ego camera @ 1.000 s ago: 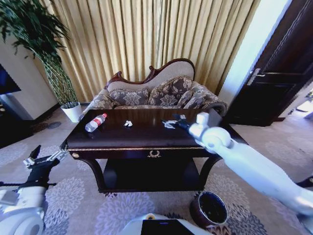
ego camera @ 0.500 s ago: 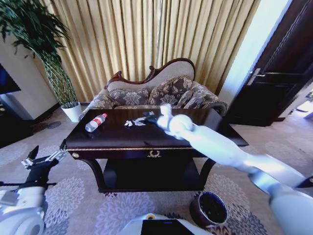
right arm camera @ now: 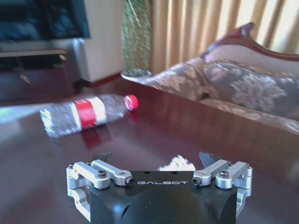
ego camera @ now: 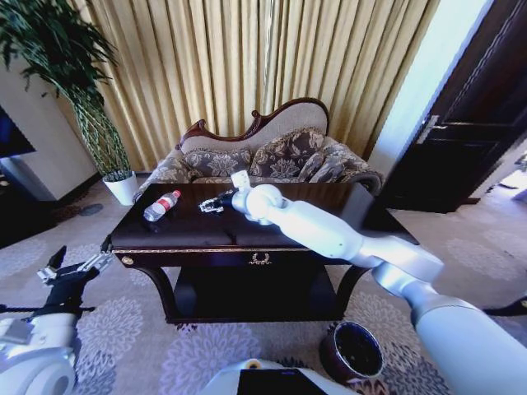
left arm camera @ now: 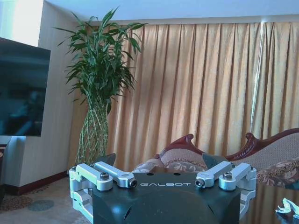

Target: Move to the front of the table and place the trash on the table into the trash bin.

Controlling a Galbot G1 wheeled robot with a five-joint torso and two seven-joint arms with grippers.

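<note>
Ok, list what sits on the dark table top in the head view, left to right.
Clear plastic bottle with red cap and label → small white crumpled scrap, right gripper open at it → white right arm stretching back across the glossy dark-wood table.

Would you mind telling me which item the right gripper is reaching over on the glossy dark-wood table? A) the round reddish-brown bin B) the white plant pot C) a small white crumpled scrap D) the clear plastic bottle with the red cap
C: the right gripper hangs open over the white crumpled scrap, which sits between its fingers in the right wrist view, while the clear plastic bottle lies farther along the table.
</note>
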